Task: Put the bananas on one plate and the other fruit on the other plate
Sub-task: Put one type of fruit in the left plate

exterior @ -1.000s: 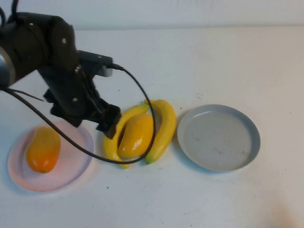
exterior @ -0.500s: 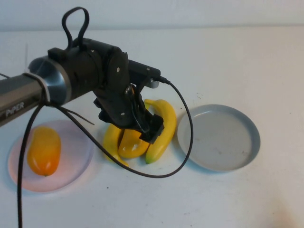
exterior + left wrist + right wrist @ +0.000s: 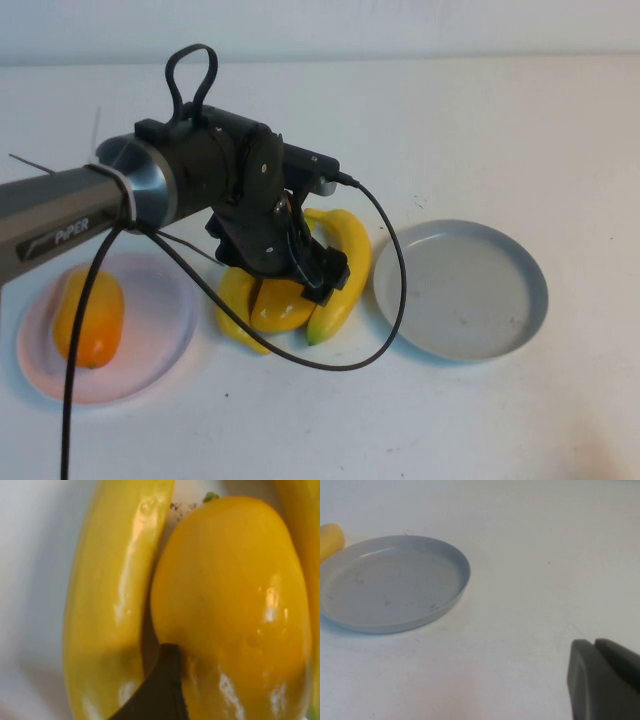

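Observation:
My left gripper is down over the fruit pile at the table's middle, open, straddling a plump orange-yellow mango. In the left wrist view one dark finger sits wedged between this mango and a banana. Two bananas lie either side of the mango, one on its left and one on its right. A second mango lies on the pale pink plate. The grey-blue plate holds nothing. My right gripper is shut, over bare table near the grey-blue plate.
The left arm's black cable loops around the right banana and down in front of the pile. A banana tip shows beside the grey-blue plate in the right wrist view. White table lies all around.
My left arm shifted right from the left edge of the fruit pile and came down onto the middle mango. The fruit and plates have not moved.

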